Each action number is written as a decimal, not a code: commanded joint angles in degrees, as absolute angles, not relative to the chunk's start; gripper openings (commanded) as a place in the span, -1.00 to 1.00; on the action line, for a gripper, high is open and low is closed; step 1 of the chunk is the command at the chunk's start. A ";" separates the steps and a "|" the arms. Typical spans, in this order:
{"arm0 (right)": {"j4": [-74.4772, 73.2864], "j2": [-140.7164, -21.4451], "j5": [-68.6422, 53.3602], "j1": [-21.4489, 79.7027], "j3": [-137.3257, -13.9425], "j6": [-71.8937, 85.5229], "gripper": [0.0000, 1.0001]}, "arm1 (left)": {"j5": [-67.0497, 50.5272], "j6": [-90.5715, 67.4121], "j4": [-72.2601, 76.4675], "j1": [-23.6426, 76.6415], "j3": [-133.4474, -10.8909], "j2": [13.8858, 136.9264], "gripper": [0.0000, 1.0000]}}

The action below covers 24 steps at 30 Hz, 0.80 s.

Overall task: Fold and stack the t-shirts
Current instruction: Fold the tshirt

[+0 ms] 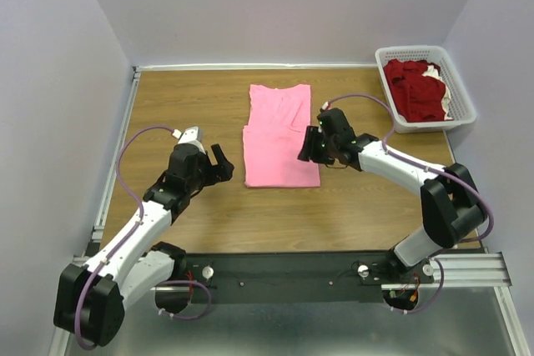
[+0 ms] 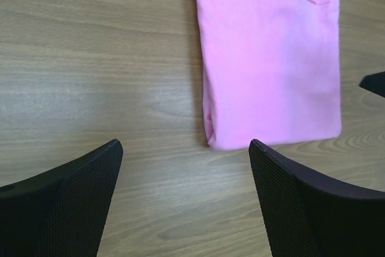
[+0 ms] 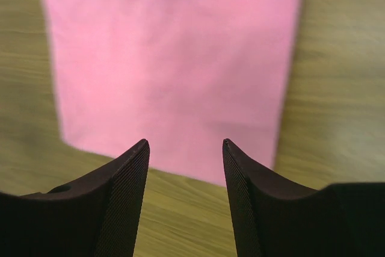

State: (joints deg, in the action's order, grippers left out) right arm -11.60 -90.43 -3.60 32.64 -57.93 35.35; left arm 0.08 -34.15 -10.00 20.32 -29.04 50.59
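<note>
At the near edge, both arm bases sit on a black rail (image 1: 284,268), with bare wood of the table (image 1: 183,97) beginning just beyond it. The left gripper (image 1: 224,164) stands released over bare wood just left of the pink t-shirt (image 1: 279,135). In the left wrist view its fingers (image 2: 72,197) are spread wide with nothing between them, and the shirt's near left corner (image 2: 271,64) lies a little ahead. The right gripper (image 1: 309,149) hangs at the shirt's right edge. Its fingers (image 3: 120,197) are parted and empty, and in the right wrist view the cloth (image 3: 174,58) lies just ahead of the tips. The tips do not touch it.

The pink t-shirt lies flat, folded into a tall rectangle in the middle of the table, with its edges fairly straight. Open wood runs wide on its left and narrower on its right. Further back, at the far right corner, a white basket (image 1: 425,125) holds the dark red t-shirts (image 1: 413,89) in a crumpled heap, well apart from the pink one. The tabletop is light brown wood grain, closed in by pale plain walls (image 1: 292,6) at the left, right and far sides.
</note>
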 commanded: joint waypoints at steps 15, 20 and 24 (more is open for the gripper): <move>-28.48 -94.22 6.86 33.84 -55.19 33.49 0.17 | -2.11 -30.50 -9.32 20.21 -30.85 56.25 0.86; -27.51 -95.88 6.33 34.71 -55.20 34.19 0.16 | -2.46 -30.50 -9.23 20.21 -30.76 56.42 0.86; -27.86 -96.24 6.33 35.24 -53.53 35.07 0.11 | -2.72 -30.50 -9.23 20.13 -30.76 56.34 0.86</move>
State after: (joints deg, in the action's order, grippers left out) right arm -26.61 -94.54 5.32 34.35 -54.26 33.58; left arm -1.43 -31.29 -9.98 20.32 -29.47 56.21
